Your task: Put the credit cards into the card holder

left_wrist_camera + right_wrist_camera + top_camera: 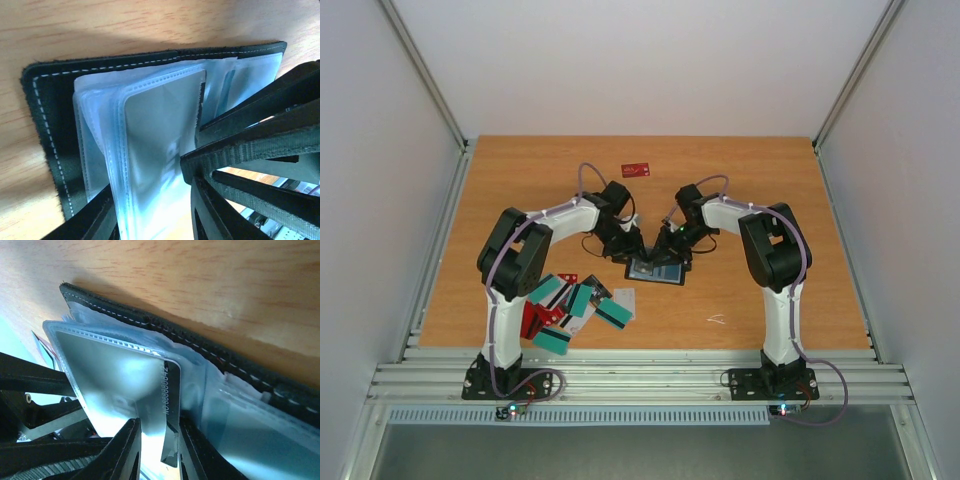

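Card holder: lay open near the middle of the worktop, black cover down with white stitching round the edge, clear sleeves fanned up from it. Left hand: reached in from the left, fingers set against both sides of the sleeve bundle, not yet closed on it. Right hand: reached in from the right, closed on a credit card with a dark stripe and white digits, far end under a sleeve's edge; could not tell whether inside the pocket. Other credit cards: lay in a loose overlapping heap, teal, red, black and white, at the near left of the worktop, reaching close to the holder. Red card: lay alone, flat, near the far edge.
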Robot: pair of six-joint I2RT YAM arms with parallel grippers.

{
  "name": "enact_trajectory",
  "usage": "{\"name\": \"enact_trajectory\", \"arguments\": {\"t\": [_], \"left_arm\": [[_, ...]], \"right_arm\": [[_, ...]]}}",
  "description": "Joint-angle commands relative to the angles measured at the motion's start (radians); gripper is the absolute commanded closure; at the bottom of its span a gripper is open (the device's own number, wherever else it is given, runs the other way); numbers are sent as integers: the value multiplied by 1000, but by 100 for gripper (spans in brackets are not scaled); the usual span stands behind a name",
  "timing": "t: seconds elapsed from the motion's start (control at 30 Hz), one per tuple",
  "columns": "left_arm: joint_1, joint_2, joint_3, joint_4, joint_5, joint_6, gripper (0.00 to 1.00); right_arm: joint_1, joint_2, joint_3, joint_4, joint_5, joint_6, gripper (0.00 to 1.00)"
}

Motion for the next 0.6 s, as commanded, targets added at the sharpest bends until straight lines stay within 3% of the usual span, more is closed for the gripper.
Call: {"name": "enact_trajectory", "arguments": {"t": [0.0, 0.23, 0.37, 0.47, 0.57], "left_arm": [[-41, -33, 12, 89, 65, -2, 64], [-47, -35, 75, -3, 13, 19, 70], [-58, -49, 117, -109, -102, 47, 72], [-61, -47, 146, -173, -169, 71, 59], [-64, -37, 148, -184, -175, 78, 55]], "right_arm": [[16, 26, -34, 71, 31, 19, 77], [16, 10, -45, 79, 37, 27, 78], [16, -3, -46, 79, 45, 30, 78], [17, -8, -49, 84, 45, 37, 78], [16, -11, -56, 93, 42, 44, 78]]}}
